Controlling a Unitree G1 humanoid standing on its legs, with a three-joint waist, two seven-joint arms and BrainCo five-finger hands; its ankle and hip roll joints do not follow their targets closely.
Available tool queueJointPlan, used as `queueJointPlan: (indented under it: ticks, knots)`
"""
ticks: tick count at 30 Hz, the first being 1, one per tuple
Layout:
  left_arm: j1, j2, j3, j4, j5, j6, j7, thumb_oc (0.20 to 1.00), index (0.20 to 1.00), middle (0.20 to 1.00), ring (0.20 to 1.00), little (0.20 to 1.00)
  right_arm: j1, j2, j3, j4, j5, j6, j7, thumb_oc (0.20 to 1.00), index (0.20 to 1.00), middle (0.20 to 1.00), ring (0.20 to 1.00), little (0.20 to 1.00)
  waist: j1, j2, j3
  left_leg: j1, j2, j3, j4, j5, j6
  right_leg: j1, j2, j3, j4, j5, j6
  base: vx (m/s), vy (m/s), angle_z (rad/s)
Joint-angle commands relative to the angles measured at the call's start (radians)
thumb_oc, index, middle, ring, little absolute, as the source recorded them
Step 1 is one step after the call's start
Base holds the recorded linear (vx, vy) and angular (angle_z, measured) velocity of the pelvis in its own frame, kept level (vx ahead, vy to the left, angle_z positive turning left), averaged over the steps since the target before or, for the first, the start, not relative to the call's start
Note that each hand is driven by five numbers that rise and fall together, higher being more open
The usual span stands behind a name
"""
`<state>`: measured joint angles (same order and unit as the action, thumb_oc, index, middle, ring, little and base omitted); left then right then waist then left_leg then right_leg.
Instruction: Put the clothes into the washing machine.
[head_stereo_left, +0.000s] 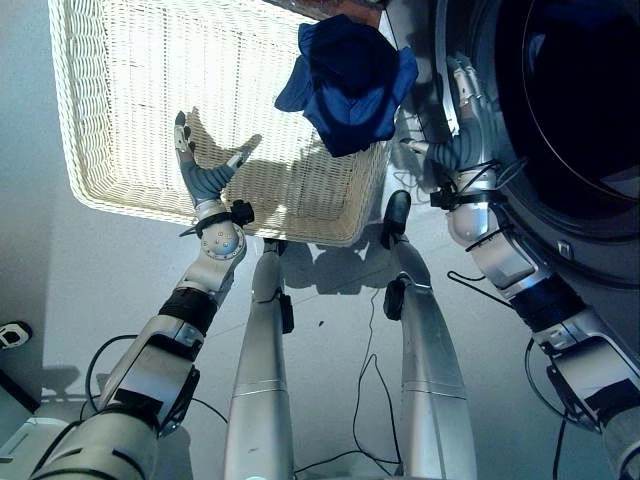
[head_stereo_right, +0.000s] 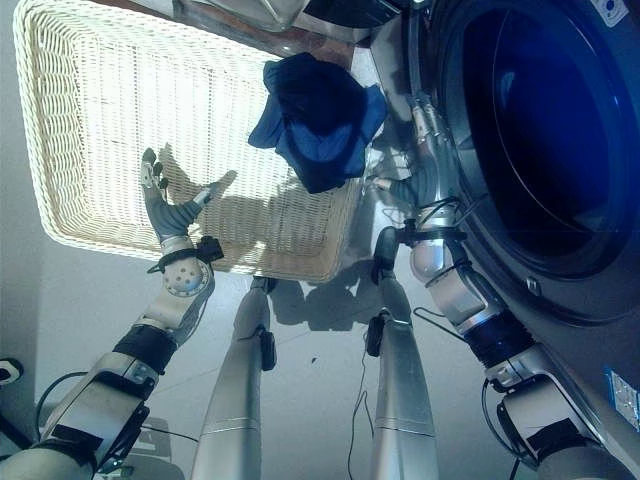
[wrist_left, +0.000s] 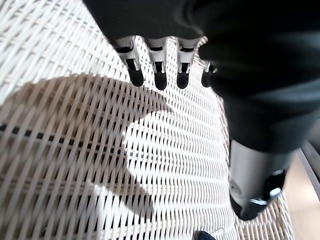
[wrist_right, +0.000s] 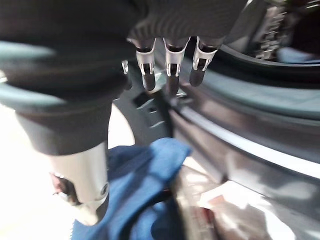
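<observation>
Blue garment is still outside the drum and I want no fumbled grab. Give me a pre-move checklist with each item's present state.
1. Washing machine door out of the way: ok, the drum mouth gapes dark and unobstructed.
2. Blue garment reachable: ok, draped over the wicker basket corner beside the machine.
3. Right hand free: ok, fingers straight, holding nothing, next to the garment.
4. Left hand free: ok, open above the basket floor.
5. More clothes in the basket: ok, the weave in sight is bare.
6. Drum contents: cannot tell, too dark.
</observation>
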<state>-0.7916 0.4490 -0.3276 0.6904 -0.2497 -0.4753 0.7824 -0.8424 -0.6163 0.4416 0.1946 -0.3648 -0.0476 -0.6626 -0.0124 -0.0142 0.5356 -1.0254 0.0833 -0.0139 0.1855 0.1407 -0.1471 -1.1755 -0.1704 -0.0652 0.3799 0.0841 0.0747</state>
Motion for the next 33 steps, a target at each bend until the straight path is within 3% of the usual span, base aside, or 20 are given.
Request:
queueJointPlan:
  ticks: [1, 7, 19, 25, 33]
  knots:
    - [-0.016, -0.018, 0.049, -0.008, 0.029, -0.026, 0.004, 1.0, 1.0, 1.0, 1.0, 1.0, -0.034, -0.023, 0.051, -0.096, -0.049, -0.071, -0.022, 1.0, 1.0, 1.0, 1.0, 1.0, -0.004, 0.038, -0.016, -0.018, -0.092, 0.031, 0.084, -0.037, 0.063, 0.061, 0.079, -0.092, -0.039, 0.038, 0.069, 0.0, 0.0, 0.0]
    - [-0.04, -0.026, 0.036, -0.004, 0.024, -0.008, -0.001, 1.0, 1.0, 1.0, 1.0, 1.0, -0.106, -0.013, 0.107, -0.083, -0.091, -0.086, -0.007, 1.0, 1.0, 1.0, 1.0, 1.0, 0.01, 0.041, -0.016, -0.025, -0.097, 0.021, 0.089, -0.033, 0.063, 0.055, 0.074, -0.097, -0.034, 0.04, 0.069, 0.0, 0.0, 0.0]
    - [-0.098, -0.03, 0.004, 0.044, -0.002, -0.017, -0.045, 1.0, 1.0, 1.0, 1.0, 1.0, -0.308, 0.036, 0.29, 0.065, -0.147, 0.016, 0.007, 1.0, 1.0, 1.0, 1.0, 1.0, 0.051, 0.052, -0.016, -0.032, -0.11, 0.001, 0.086, -0.02, 0.062, 0.054, 0.062, -0.117, -0.041, 0.049, 0.066, 0.0, -0.001, 0.01]
    - [-0.113, -0.029, -0.012, 0.05, -0.008, -0.017, -0.05, 1.0, 1.0, 1.0, 1.0, 1.0, -0.359, 0.027, 0.361, 0.131, -0.181, 0.047, 0.061, 1.0, 1.0, 1.0, 1.0, 1.0, 0.062, 0.054, -0.016, -0.032, -0.116, -0.006, 0.082, -0.015, 0.063, 0.053, 0.057, -0.123, -0.042, 0.055, 0.067, 0.0, -0.005, 0.01]
    - [-0.149, -0.018, -0.05, 0.065, -0.028, -0.011, -0.049, 1.0, 1.0, 1.0, 1.0, 1.0, -0.414, 0.013, 0.48, 0.278, -0.151, 0.185, 0.136, 1.0, 1.0, 1.0, 1.0, 1.0, 0.073, 0.053, -0.016, -0.037, -0.121, -0.017, 0.083, -0.009, 0.065, 0.049, 0.049, -0.134, -0.041, 0.067, 0.067, 0.0, -0.017, 0.04]
